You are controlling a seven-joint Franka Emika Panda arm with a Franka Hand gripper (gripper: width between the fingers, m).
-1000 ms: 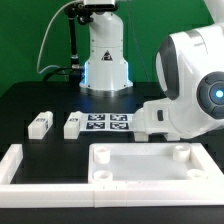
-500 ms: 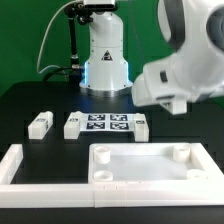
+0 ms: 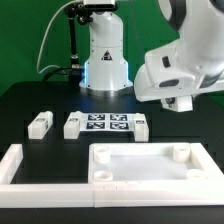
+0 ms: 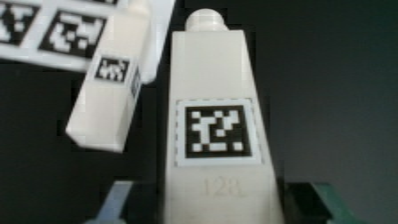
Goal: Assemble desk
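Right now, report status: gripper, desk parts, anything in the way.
Gripper shut on one leg, high above the table. Tabletop flat, no legs fitted. Three loose legs by the marker board, none blocking.

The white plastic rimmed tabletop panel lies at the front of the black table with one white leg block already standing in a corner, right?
Not quite. The exterior view shows the white plastic rimmed tabletop panel at the front of the black table, but no leg block stands in a corner: every corner it shows is bare.
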